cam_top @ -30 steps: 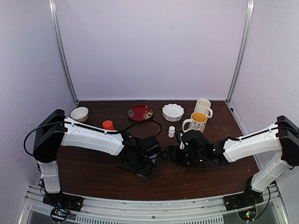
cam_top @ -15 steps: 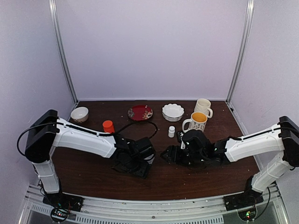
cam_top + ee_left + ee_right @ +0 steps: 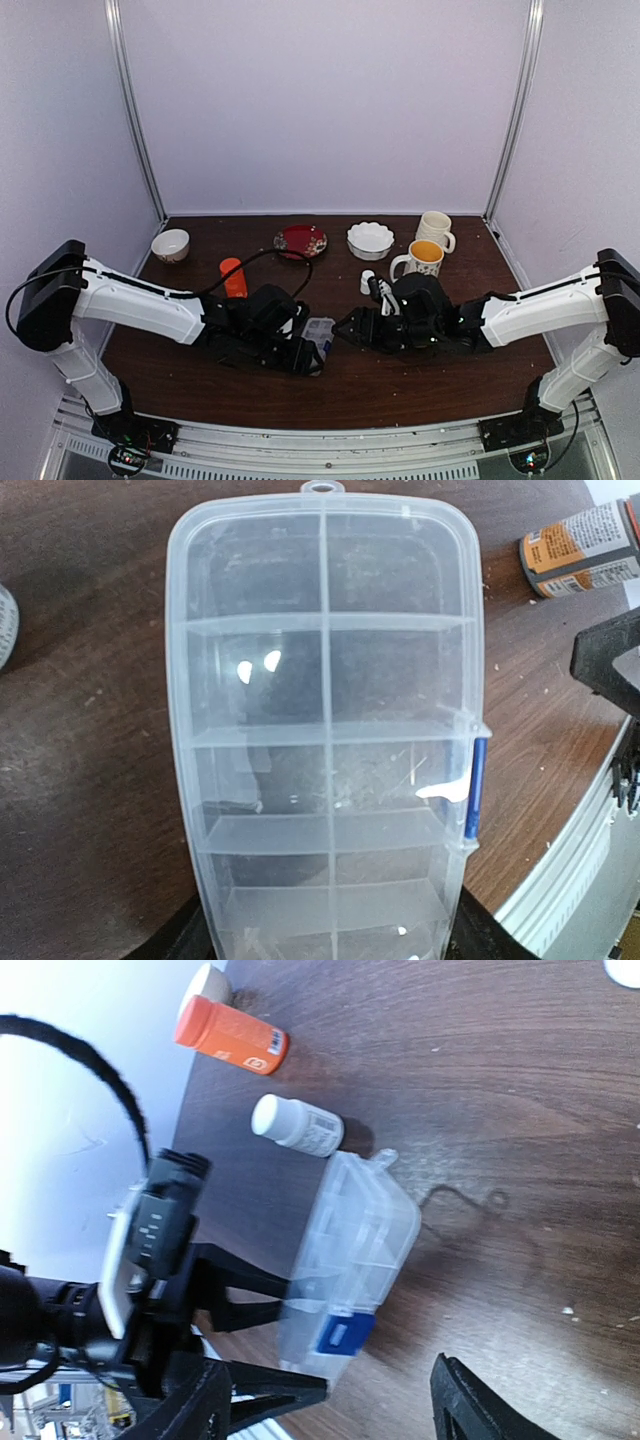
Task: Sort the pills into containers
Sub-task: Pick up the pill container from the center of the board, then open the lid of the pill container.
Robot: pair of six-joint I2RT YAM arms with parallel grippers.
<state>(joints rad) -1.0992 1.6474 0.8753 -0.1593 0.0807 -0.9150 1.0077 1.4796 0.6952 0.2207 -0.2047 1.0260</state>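
Left pincer (image 3: 330, 940) pinches pill box (image 3: 325, 730) across one end; long axis runs straight out from it. Right pincer (image 3: 335, 1405) spread, empty, close beside box's latch (image 3: 477, 785) side

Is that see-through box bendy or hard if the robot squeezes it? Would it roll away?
Probably hard but slightly springy: the pill box has thin clear walls, braced where it is split into many cells. Likely light, since those look mostly empty. It shouldn't roll, being flat and boxy, though smooth plastic might slip in the left gripper.
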